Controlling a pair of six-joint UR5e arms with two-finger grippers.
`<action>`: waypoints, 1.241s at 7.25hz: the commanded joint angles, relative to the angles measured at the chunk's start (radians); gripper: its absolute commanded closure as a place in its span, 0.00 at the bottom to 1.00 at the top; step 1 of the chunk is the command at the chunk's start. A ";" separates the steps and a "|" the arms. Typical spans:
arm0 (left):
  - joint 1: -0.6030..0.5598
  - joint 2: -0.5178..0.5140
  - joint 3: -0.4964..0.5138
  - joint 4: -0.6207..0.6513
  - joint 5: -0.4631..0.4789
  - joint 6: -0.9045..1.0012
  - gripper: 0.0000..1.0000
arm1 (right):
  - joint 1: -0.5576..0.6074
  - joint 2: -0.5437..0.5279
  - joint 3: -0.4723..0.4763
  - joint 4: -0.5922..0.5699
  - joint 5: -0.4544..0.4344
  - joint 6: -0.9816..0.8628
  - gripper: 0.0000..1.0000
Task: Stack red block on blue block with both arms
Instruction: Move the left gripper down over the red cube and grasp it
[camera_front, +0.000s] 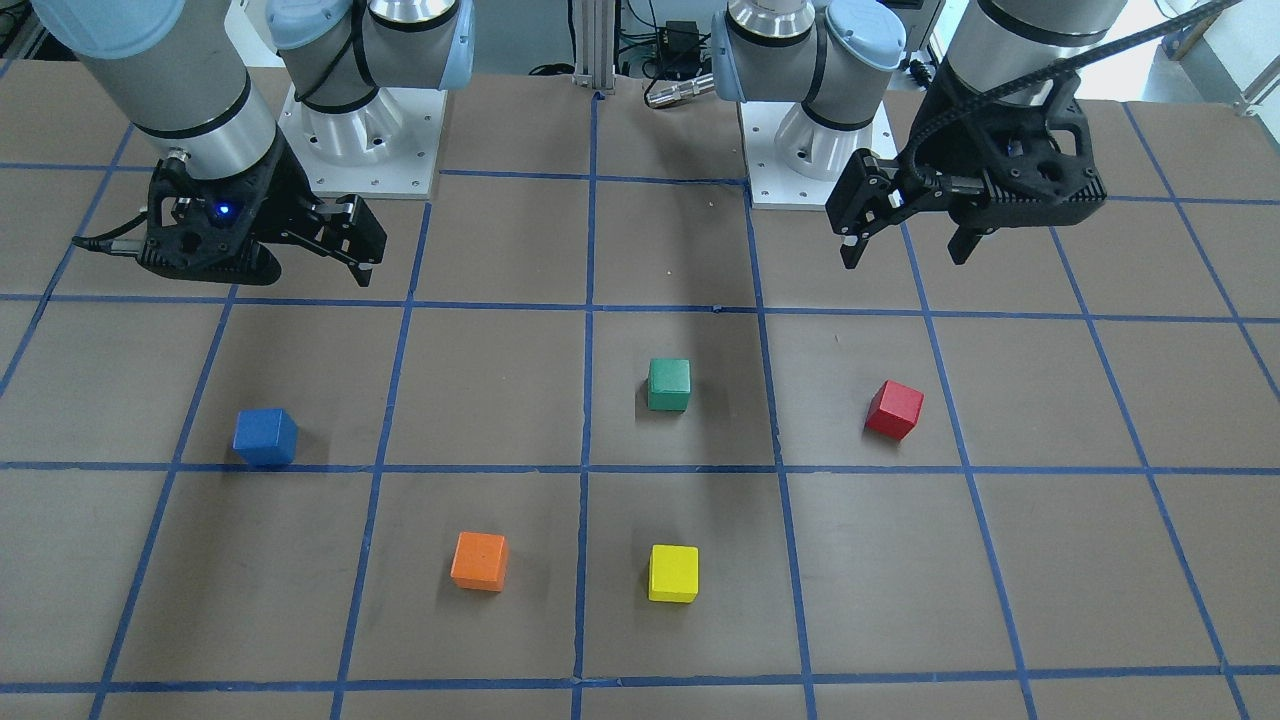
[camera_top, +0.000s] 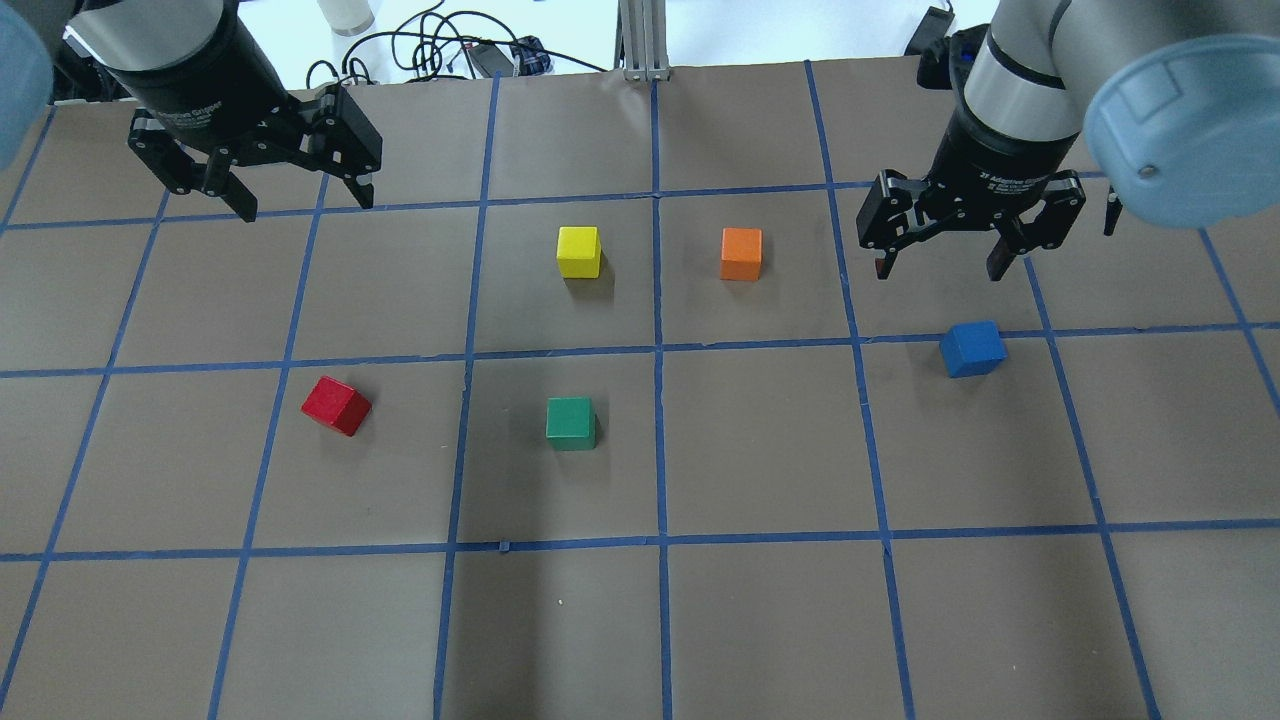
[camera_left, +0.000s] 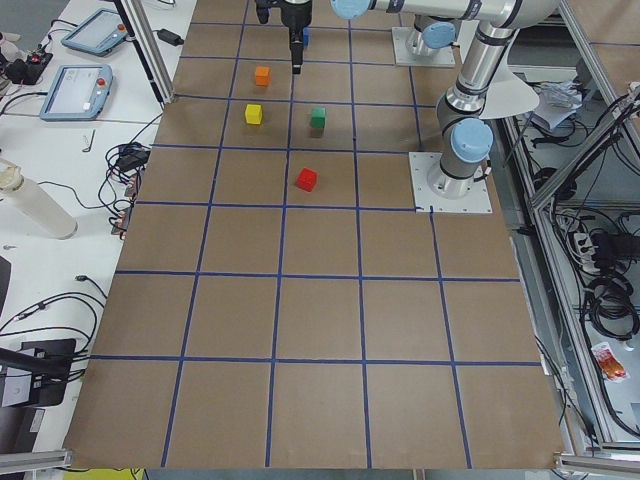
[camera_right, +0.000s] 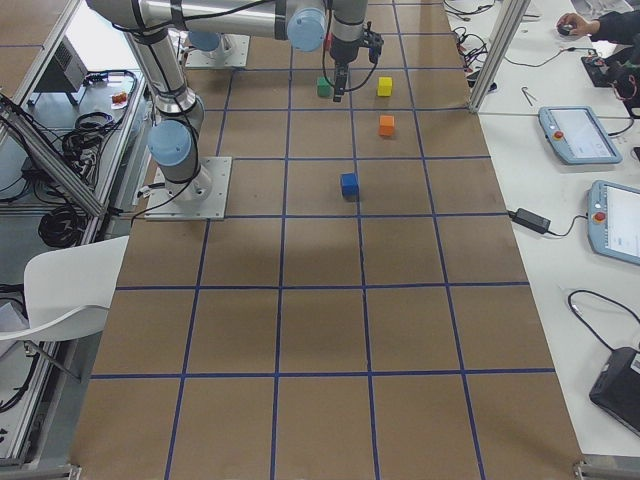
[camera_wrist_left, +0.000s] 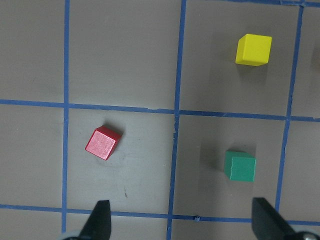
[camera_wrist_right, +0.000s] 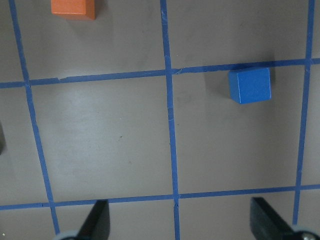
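Observation:
The red block (camera_top: 336, 405) lies turned at an angle on the brown table, on my left side; it also shows in the front view (camera_front: 894, 409) and the left wrist view (camera_wrist_left: 103, 143). The blue block (camera_top: 972, 348) sits on my right side by a blue tape line, also in the front view (camera_front: 266, 437) and the right wrist view (camera_wrist_right: 250, 85). My left gripper (camera_top: 305, 205) is open and empty, raised nearer me than the red block. My right gripper (camera_top: 940, 270) is open and empty, hovering nearer me than the blue block.
A green block (camera_top: 570, 422) sits near the table's middle. A yellow block (camera_top: 579, 251) and an orange block (camera_top: 741, 253) lie farther out. Blue tape lines grid the table (camera_top: 760, 620). The arm bases (camera_front: 365, 150) stand at the robot's edge.

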 joint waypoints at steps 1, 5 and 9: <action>0.002 -0.001 0.001 0.001 0.000 0.000 0.00 | 0.000 0.000 0.000 0.000 0.000 0.000 0.00; 0.021 -0.019 -0.017 -0.008 0.015 0.037 0.00 | 0.000 0.000 0.002 0.003 0.003 0.002 0.00; 0.117 -0.082 -0.309 0.250 0.059 0.371 0.00 | 0.000 0.003 0.003 0.003 0.001 0.003 0.00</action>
